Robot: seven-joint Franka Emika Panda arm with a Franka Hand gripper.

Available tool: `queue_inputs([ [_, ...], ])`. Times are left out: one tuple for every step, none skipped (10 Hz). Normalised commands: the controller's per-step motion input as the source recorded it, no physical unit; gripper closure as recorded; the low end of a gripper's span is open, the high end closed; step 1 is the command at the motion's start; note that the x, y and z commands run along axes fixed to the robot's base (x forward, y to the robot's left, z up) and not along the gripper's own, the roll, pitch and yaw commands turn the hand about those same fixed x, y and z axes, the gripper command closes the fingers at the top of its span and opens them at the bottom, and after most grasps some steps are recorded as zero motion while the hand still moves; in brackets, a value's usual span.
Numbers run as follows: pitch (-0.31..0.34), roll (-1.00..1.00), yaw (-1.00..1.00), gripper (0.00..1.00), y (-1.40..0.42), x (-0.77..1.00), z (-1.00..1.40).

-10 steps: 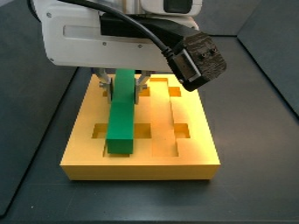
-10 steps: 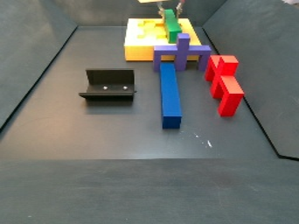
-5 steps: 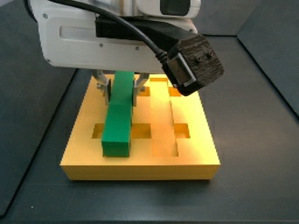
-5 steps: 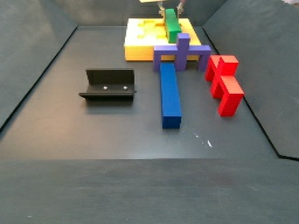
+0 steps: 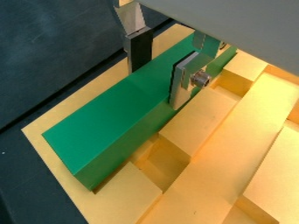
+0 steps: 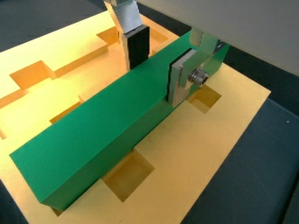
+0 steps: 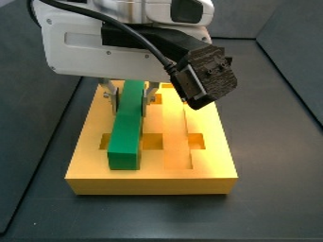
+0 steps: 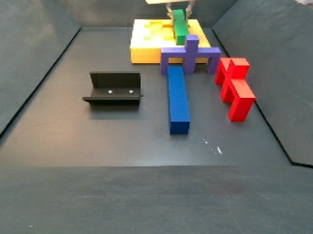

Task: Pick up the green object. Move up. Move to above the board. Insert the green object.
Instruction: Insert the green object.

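Over the board (image 7: 202,161) you find the tool (image 5: 162,63), its silver fingers (image 5: 184,77) pinching the green object (image 5: 122,114) on both long sides near the middle; in both wrist views the bar runs lengthwise above the orange-yellow slab, one end cut off under the tool body. Whether it touches the board or hangs just clear, you cannot tell. In a side view the white arm housing hides the bar's far end (image 7: 127,118) and the board's 12 o'clock edge. In a side view the board (image 8: 149,46) sits at 12 o'clock, half hidden by a purple piece (image 8: 189,60); blue bar (image 8: 178,97) centre, red block (image 8: 233,86) at 3 o'clock, fixture (image 8: 113,90) at 9 o'clock.
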Motion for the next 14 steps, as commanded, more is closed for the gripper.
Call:
queue_inputs([
  [0.107, 0.15, 0.00, 1.00, 0.08, 0.03, -0.13],
  [0.121, 0.17, 0.00, 1.00, 0.07, 0.05, -0.08],
  [0.113, 0.14, 0.00, 1.00, 0.06, 0.07, -0.11],
  [0.090, 0.15, 0.00, 1.00, 0.01, 0.03, -0.18],
  [0.023, 0.17, 0.00, 1.00, 0.00, 0.00, -0.38],
  [0.023, 0.29, 0.00, 1.00, -0.11, 0.00, -0.61],
  [0.020, 0.28, 0.00, 1.00, -0.07, 0.00, -0.67],
  [0.019, 0.28, 0.00, 1.00, -0.07, 0.00, -0.61],
  [0.007, 0.27, 0.00, 1.00, -0.07, 0.00, -0.53],
  [0.034, 0.26, 0.00, 1.00, -0.07, 0.00, -0.44],
  [0.083, 0.24, 0.00, 1.00, 0.00, 0.06, -0.32],
  [0.089, 0.17, 0.00, 1.00, 0.00, 0.03, -0.29],
  [0.076, 0.12, 0.00, 1.00, 0.04, 0.00, -0.29],
  [0.019, 0.00, 0.06, 1.00, 0.00, 0.00, -0.05],
])
